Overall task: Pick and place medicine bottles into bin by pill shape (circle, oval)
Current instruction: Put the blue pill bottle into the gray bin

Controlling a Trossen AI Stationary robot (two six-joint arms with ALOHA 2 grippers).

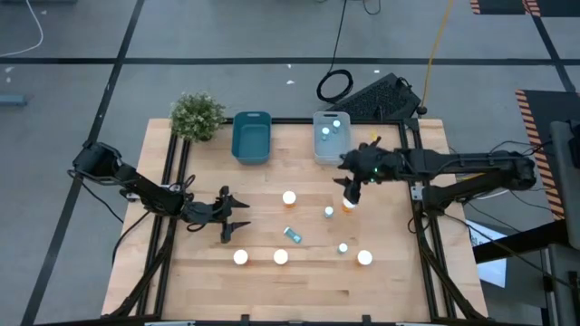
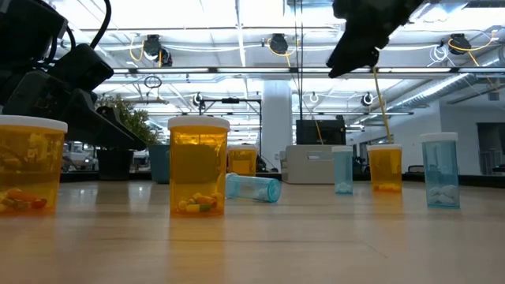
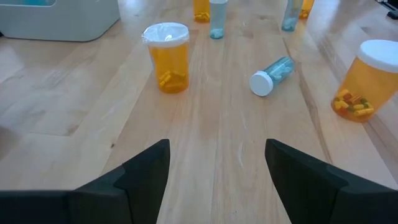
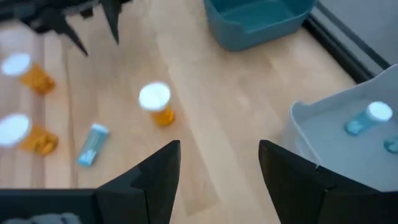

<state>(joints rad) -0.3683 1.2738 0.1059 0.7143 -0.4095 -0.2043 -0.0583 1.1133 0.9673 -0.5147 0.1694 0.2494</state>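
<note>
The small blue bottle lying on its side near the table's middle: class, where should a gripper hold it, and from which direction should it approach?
Grip the blue bottle across its round body, midway along, coming straight down from above. It lies flat, cap to one end, so the fingers should straddle its narrow width. The open left gripper is probably best placed.

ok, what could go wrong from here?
1. The small pale blue bottle lying on its side could roll if nudged.
2. The open right gripper hovers by an upright amber bottle; descending could tip it.
3. The open left gripper points toward the white-capped amber bottle; a low reach could topple it.
</note>
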